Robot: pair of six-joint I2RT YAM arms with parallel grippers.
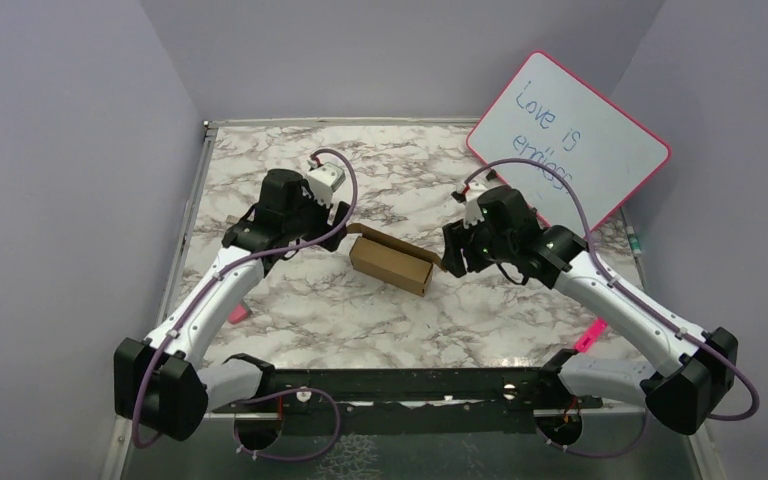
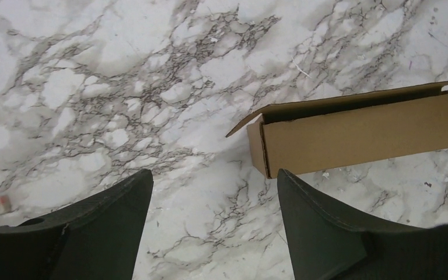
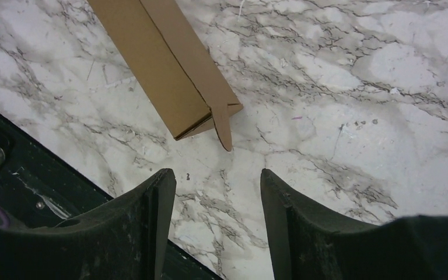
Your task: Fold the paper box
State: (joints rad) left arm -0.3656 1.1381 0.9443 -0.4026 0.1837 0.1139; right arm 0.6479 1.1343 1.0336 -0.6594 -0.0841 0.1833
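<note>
Brown cardboard oblong box [image 1: 392, 263]: lies on its long side mid-table, between the two arms, a flap standing loose at each end
Grey-veined white marble table [image 1: 310, 310]: carries the box
Left gripper [image 2: 210, 181]: jaws wide apart, empty, just short of the box's left end
Right gripper [image 3: 217, 178]: jaws apart, empty, near the right end flap

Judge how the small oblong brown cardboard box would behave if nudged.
The oblong brown cardboard box looks hollow, so probably light, sliding easily on the marble-pattern table. Its open end flap likely flexes; lying flat, tipping seems unlikely.
</note>
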